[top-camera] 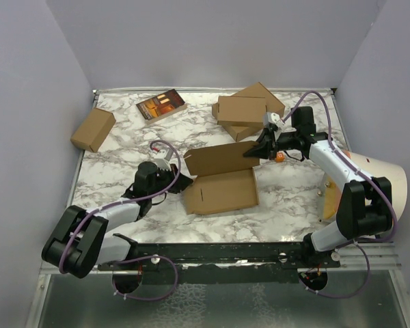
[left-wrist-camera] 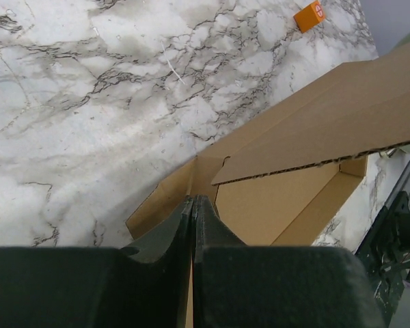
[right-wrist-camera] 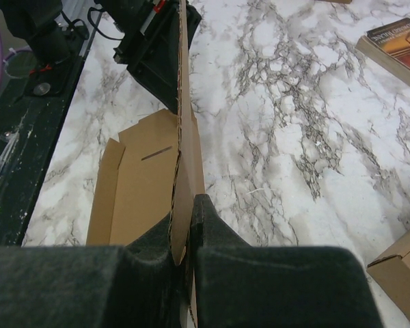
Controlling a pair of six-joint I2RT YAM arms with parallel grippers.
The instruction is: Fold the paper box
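Top view: paper box [top-camera: 222, 193] sits mid-worktop [top-camera: 123, 160], tray flat, lid panel raised along the far edge. Step in hand looks like closing the lid. Left gripper [top-camera: 182, 182] is shut and empty at the tray's left corner, arm low and reaching in. Right gripper [top-camera: 255, 151] pinches the lid's right edge, arm bent in from the right.
Left wrist: fingers [left-wrist-camera: 160, 236] narrow, nothing between them.
Right wrist: fingers [right-wrist-camera: 222, 236] narrow, gripping the upright panel edge-on.
Next, my read: right arm keeps the lid raised over the tray while left opens.
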